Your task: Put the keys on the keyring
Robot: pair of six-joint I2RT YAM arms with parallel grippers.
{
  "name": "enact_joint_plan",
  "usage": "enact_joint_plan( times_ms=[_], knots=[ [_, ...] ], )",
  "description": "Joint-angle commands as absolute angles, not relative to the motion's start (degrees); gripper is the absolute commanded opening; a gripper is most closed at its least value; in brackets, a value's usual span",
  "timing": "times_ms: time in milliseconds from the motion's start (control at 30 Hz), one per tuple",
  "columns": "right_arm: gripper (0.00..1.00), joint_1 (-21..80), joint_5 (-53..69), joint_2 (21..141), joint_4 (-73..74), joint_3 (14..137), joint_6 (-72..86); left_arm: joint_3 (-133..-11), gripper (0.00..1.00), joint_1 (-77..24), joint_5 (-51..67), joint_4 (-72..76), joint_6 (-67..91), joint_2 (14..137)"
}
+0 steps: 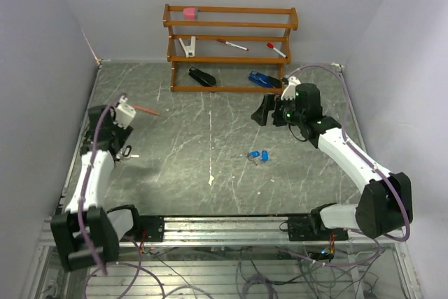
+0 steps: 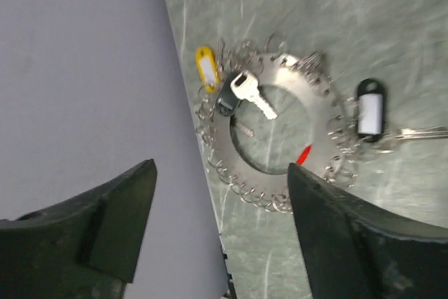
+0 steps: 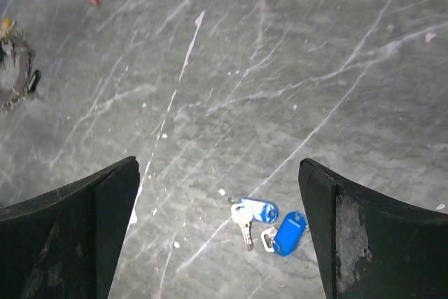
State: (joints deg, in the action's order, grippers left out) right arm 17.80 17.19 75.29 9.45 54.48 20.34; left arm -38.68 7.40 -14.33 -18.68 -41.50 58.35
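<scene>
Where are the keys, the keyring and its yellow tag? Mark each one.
keys [image 3: 288, 233]: right wrist view, on the darker blue tag.
keyring [image 2: 316, 106]: left wrist view, on the flat metal band, upper right.
yellow tag [image 2: 206, 68]: left wrist view, on its white label.

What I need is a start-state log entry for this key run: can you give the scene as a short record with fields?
keys: blue-tagged, lying loose on the table, off the ring
keyring: flat on the table beside the left wall, untouched
left gripper: open, empty, facing the keyring
right gripper: open, empty, facing the keys
task status: not begun
</scene>
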Motion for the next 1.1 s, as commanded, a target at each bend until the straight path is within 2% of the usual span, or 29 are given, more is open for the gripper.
enact_joint_plan(
  times_ms=[0,67,133,300,533,667,800,1067],
  knots=[
    [0.93,19.1,19.4,73.2,12.1,52.8,16.2,-46.8,0.78,21.2,-2.5,-16.0,-44.1,70.2],
    [0.87,19.2,19.9,73.0,12.2,52.4,15.8,-51.4,0.68,25.6,1.5,-19.1,-44.4,76.3],
    [0.81,19.6,20.1,73.3,12.2,52.2,15.8,-55.0,0.64,27.6,4.8,-21.8,-44.9,79.9],
    [0.74,20.2,20.0,75.0,11.6,52.4,15.6,-54.5,0.68,27.7,10.5,-20.2,-44.4,78.9],
    [0.67,20.7,19.8,78.9,13.4,55.8,14.6,-54.6,0.67,26.6,10.8,-23.3,-41.7,83.2],
    [0.62,21.5,19.9,81.5,14.8,60.1,14.8,-52.9,0.64,21.9,7.1,-24.5,-41.1,83.4],
    [0.59,22.9,19.0,82.4,16.1,61.6,15.1,-50.5,0.62,22.9,4.7,-26.8,-40.6,78.3],
    [0.58,27.3,18.0,85.3,17.2,63.4,15.0,-36.9,0.63,29.5,2.6,-26.1,-56.8,60.9]
  ],
)
